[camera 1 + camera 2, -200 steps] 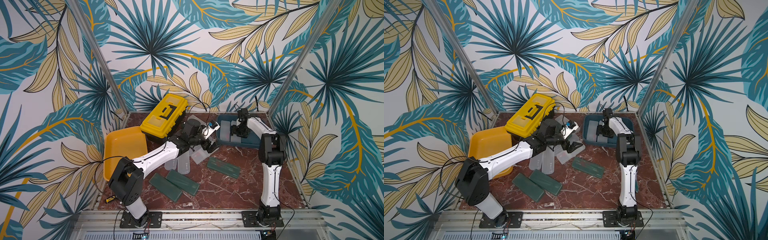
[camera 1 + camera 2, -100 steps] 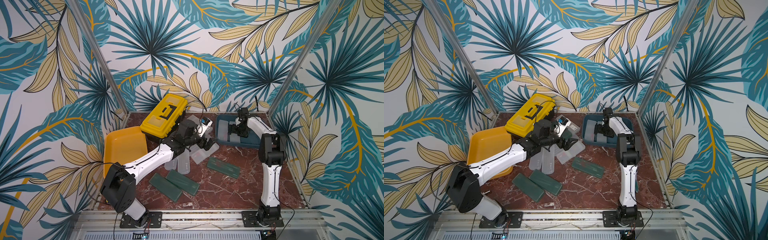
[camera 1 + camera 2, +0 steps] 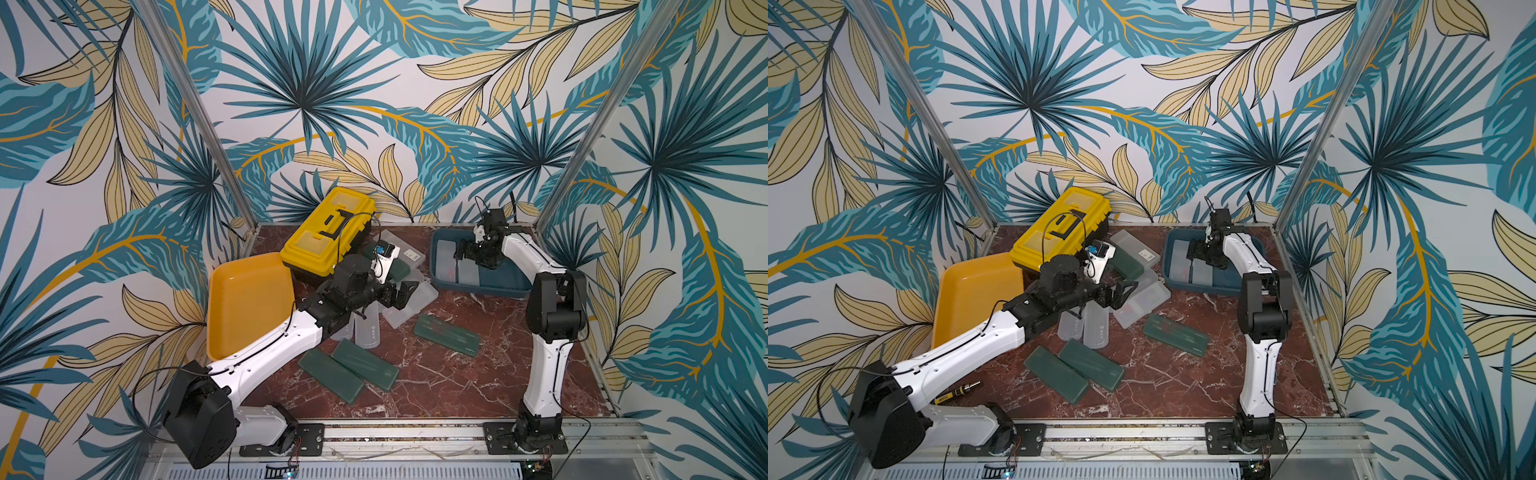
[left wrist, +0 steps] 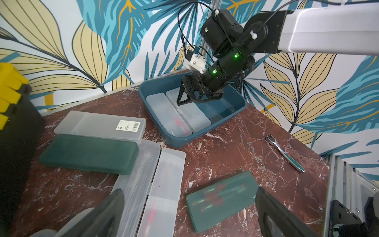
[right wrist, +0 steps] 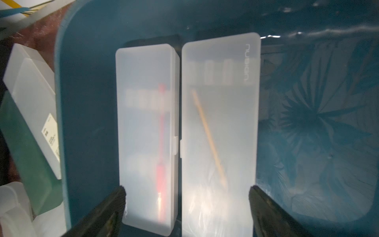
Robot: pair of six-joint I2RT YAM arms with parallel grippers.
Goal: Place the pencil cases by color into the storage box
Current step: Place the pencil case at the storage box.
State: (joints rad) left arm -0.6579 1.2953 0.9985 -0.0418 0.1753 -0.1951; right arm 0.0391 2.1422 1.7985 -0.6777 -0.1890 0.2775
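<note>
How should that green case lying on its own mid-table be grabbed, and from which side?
Probably take the lone green case at mid-length, jaws across its narrow width, coming straight down. It lies flat on the table with both long edges clear.

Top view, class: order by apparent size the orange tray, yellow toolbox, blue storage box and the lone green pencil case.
1. orange tray
2. yellow toolbox and blue storage box: about alike, the box partly behind the right arm, unranked
3. green pencil case
</note>
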